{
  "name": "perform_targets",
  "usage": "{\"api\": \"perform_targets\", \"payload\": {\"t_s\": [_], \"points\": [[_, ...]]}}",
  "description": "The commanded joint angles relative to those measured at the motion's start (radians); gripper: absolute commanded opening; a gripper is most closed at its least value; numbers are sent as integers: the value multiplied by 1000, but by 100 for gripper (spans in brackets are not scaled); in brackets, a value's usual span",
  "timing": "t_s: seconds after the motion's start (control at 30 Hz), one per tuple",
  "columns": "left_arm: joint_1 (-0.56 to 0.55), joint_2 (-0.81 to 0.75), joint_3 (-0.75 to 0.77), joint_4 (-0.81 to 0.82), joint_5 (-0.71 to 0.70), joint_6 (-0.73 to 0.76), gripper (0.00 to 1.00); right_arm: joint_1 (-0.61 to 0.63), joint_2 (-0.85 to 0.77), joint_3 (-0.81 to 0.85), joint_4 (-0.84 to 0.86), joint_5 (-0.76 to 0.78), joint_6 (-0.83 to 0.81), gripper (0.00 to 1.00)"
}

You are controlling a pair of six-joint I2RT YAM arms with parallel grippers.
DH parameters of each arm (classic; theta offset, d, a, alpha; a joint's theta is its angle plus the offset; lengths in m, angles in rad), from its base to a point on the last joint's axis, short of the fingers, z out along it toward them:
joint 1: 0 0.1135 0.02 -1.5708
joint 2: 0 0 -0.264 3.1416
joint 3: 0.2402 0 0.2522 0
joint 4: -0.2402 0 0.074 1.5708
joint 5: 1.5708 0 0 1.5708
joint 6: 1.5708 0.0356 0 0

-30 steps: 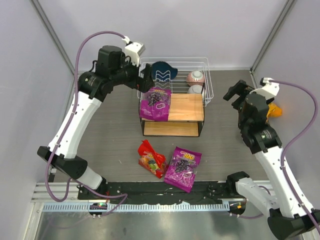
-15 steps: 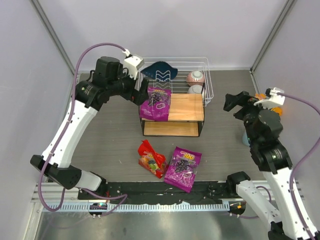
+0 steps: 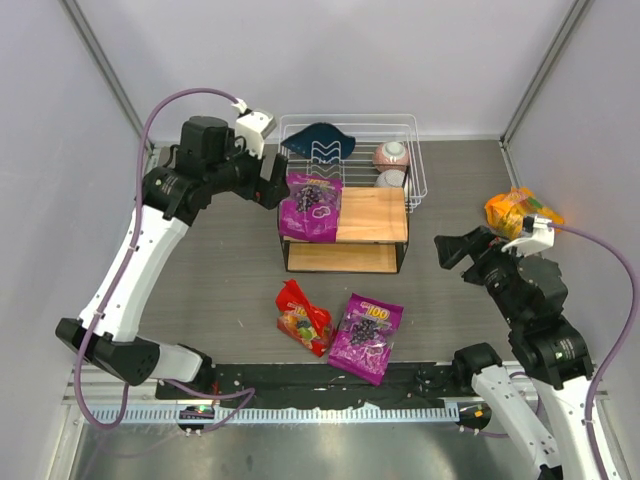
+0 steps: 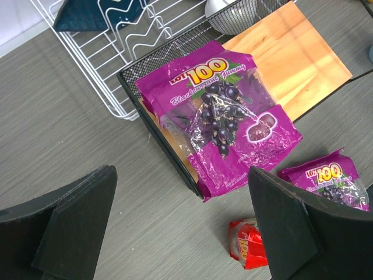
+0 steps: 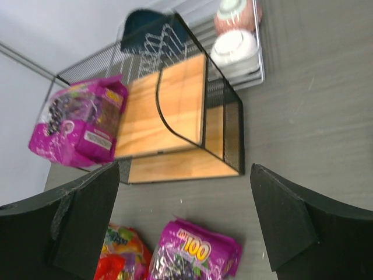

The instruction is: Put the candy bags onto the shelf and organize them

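Purple bag [image 3: 311, 206]: top board of shelf [image 3: 372, 215], left end, overhanging the edge. Your left gripper [image 3: 272, 183], just beside it, spread wide and empty, could nudge it off. Right gripper [image 3: 452, 248]: wide, empty. Red bag [image 3: 303, 318], second purple bag [image 3: 366, 337], orange bag [image 3: 518, 210]: unshelved.

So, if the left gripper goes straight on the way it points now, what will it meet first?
Probably the purple candy bag on the shelf's top board: in the wrist view it lies straight ahead between the left gripper's open fingers. Depth is unclear, so this is a judgement.
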Motion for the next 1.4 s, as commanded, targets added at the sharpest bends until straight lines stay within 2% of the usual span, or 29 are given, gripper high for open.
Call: {"api": "perform_targets", "payload": {"t_s": [0.0,0.13,0.43,0.8,0.97,1.03,1.07,1.1,1.2,1.23,1.37], "points": [[2,-22,-10,50,33,-20,100,2,-32,-70,-125,-37,99,99],[2,-13,-13,59,34,-20,100,4,-75,-161,-198,-11,148,100],[0,12,-19,68,31,-20,100,4,-104,-247,-182,35,234,96],[2,38,-18,73,18,-22,100,15,-24,-348,-39,93,315,95],[2,55,-19,76,21,-20,100,90,-12,-397,-7,174,389,95],[2,59,-18,76,24,-20,100,183,21,-451,28,210,457,95],[2,64,-19,76,24,-20,100,232,40,-465,68,280,479,95],[0,65,-19,76,24,-20,100,328,63,-482,88,321,502,95],[2,64,-21,76,24,-20,100,500,205,-448,127,517,606,95],[0,64,-22,75,22,-20,100,601,242,-433,124,559,628,95],[0,55,-25,76,22,-20,100,746,364,-381,105,679,725,96]]}}
